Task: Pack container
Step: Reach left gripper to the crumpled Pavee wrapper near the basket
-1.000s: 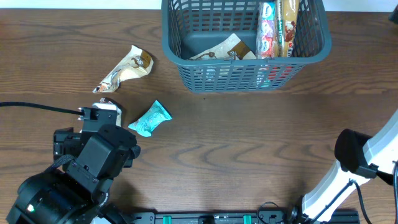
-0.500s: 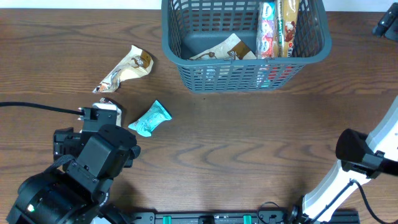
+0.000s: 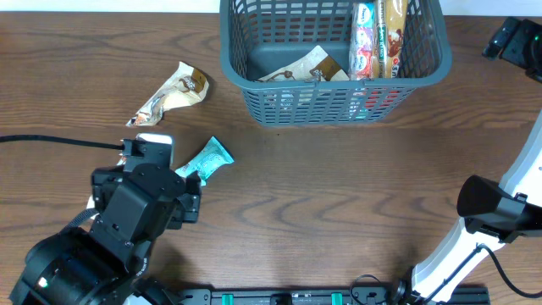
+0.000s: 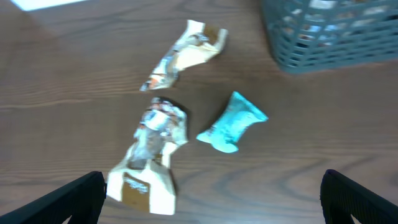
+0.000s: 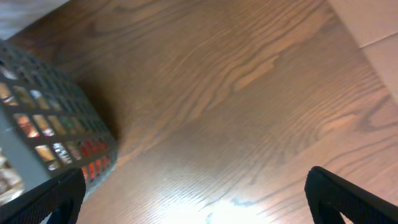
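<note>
Container [image 3: 313,106] sits at the far edge of the table [image 3: 339,195], right of centre, with snack packets [image 3: 377,38] standing along its right wall. We see the left gripper [image 4: 214,205] spread wide and empty, with a brown-and-white packet [image 4: 152,155] and a teal packet [image 4: 233,122] ahead of it, toward the left edge. Right gripper [image 5: 196,199] is also wide and empty, near the far right corner beside the container.

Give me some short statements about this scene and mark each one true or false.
The teal packet lies on the table, outside the container. True.
The container is empty. False: several packets are inside it.
The left tool is open and holds nothing. True.
The right tool grips a packet. False: it is open and empty.
</note>
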`<move>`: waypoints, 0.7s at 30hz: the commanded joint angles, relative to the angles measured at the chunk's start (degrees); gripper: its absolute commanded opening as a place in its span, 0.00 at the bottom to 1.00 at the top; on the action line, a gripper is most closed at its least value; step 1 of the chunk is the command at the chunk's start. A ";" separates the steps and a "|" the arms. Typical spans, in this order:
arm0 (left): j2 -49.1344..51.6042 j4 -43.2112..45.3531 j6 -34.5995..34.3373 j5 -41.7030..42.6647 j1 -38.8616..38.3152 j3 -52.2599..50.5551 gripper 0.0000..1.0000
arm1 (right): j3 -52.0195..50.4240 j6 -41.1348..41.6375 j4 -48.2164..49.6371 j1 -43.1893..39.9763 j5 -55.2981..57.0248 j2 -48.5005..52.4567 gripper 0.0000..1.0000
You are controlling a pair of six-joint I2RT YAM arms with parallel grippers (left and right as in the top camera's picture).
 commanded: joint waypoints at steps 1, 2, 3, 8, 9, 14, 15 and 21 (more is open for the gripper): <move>0.09 0.11 0.96 3.43 0.20 1.09 0.99 | -0.26 0.72 -0.02 -0.26 -2.69 -0.15 0.99; 0.22 0.15 0.98 2.47 0.20 1.09 0.99 | -0.28 0.74 0.00 -0.26 -3.06 -0.15 0.99; 0.48 0.33 0.94 0.87 0.20 1.09 0.98 | -0.28 0.81 -0.02 -0.24 -3.23 -0.15 0.99; 4.17 4.90 -8.87 -8.41 2.08 1.09 0.99 | -0.26 1.16 -0.04 -0.24 -4.24 -0.15 0.99; 5.57 6.69 -11.30 -9.18 3.32 1.11 0.99 | -0.26 1.18 -0.07 -0.24 -4.87 -0.15 0.99; 13.60 13.60 -16.81 -8.92 11.63 1.29 0.99 | -0.26 1.16 -0.26 -0.24 -6.16 -0.15 0.99; 15.56 14.67 -16.92 -8.46 13.79 1.60 0.99 | -0.26 1.18 -0.28 -0.24 -6.16 -0.15 0.99; 26.58 19.45 -16.92 6.08 26.88 6.69 0.99 | -0.28 1.16 -0.57 -0.24 -6.16 -0.15 0.99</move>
